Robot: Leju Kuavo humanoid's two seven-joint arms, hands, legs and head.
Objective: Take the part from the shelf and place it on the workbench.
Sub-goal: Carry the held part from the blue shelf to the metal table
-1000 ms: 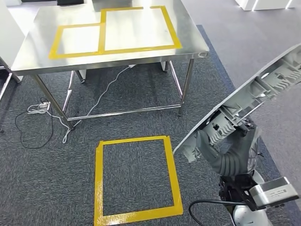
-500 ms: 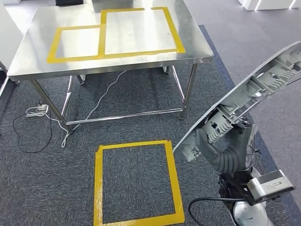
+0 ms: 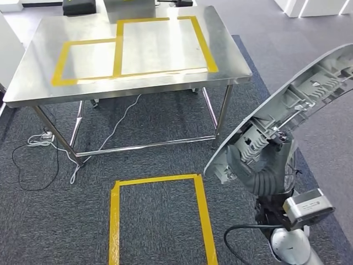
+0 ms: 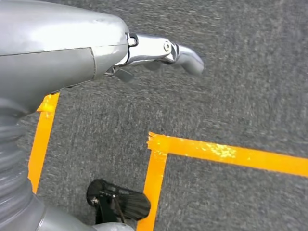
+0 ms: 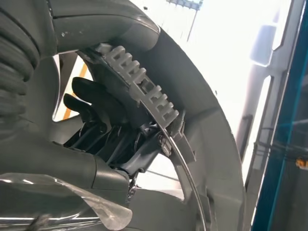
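The pale grey ribbed part (image 3: 291, 105) lies against the dark fingers (image 5: 85, 98) of the grey right hand (image 3: 266, 171). Ahead of them, the shiny steel workbench (image 3: 41, 83) carries yellow tape rectangles (image 3: 118, 47). Below, the dark grey speckled carpet (image 3: 41, 221) bears a yellow tape square (image 3: 114, 221).

Head looks down; wrists close, only the left showing floor tape (image 3: 158, 179).

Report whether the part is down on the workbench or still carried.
Carried: the right hand grips the part beside the bare workbench.
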